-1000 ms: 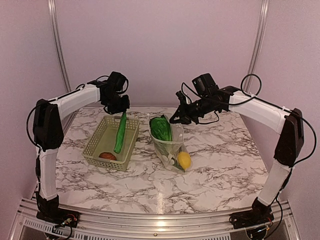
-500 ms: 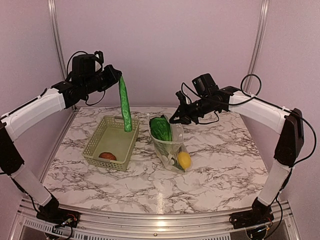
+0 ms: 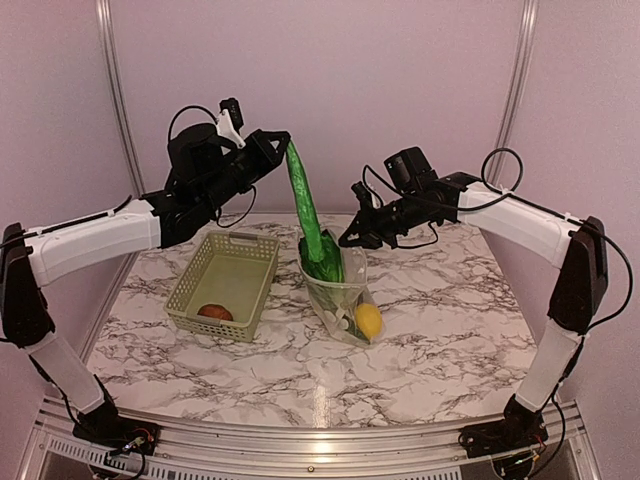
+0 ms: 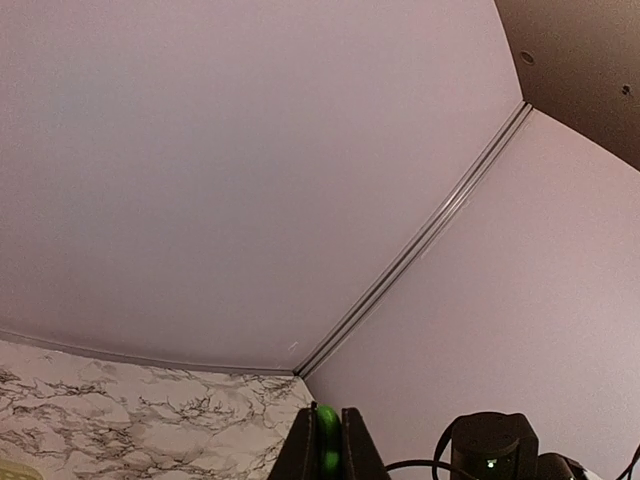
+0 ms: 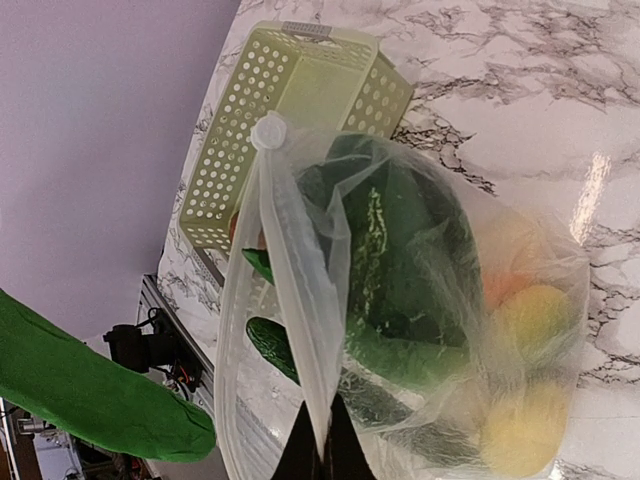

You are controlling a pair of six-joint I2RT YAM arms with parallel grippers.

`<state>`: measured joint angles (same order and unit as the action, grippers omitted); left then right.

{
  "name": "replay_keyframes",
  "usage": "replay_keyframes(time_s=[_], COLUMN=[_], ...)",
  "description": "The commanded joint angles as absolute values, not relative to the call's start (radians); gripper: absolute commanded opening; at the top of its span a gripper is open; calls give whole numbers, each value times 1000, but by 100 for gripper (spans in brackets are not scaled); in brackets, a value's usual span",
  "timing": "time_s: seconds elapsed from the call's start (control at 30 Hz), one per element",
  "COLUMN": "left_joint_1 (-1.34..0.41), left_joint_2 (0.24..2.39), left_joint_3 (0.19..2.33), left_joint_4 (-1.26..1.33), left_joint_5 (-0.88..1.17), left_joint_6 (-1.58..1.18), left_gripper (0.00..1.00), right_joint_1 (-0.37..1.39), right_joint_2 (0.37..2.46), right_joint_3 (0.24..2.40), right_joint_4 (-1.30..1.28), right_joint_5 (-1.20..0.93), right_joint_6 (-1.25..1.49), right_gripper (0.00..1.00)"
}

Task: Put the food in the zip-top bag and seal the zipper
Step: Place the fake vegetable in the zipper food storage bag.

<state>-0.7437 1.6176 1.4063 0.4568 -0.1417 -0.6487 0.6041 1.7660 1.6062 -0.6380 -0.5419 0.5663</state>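
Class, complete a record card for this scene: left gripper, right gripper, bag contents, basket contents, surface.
left gripper: shut on long green piece, hanging at the bag mouth
right gripper: shut on zip-top bag edge, holding it up
bag contents: bok choy, lemon, dark green piece
basket contents: reddish-brown round one
surface: marble-patterned table

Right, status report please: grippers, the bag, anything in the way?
Left gripper shut on cucumber, hanging at bag mouth. Right gripper pinching mouth edge. Nothing blocking; brown fruit in basket.
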Motion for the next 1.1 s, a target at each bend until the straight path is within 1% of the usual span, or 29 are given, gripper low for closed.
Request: replay_keyframes(time_s=[0.0,0.23,0.47,0.57,0.73,0.9,1.07], left_joint_1=[-776,-827,-912,-957,-1002,-1039,-1087], left_joint_2=[1673,1746,1845,1880,1934,1991,2038], left_joint_3=[1371,1355,1380,1364,1335,1347,1380], left_joint_4=[585,650,693,757,851,877,822], left_joint_5=[-241,-368,-522,-588,-694,-776,-902], left_joint_6=[-638,-623,-516,-482,-501,-520,-526], left_gripper=[0,0,0,0,0,0,0], right_joint_1=[603,592,582,572,557,548,542], right_joint_2=[1736,1734,1747,1747,1755,1761,1771], right_joint_3=[1632,1676,1742,1747,1750,1745,1755], right_joint_4=[-649,-654,-711,-725,-765,-781,-778], right_joint_5=[-556,-575,-551,-543,-520,-509,-511], right_joint_6=[566,591,588,605,606,609,615], right_gripper=[0,0,0,0,0,0,0])
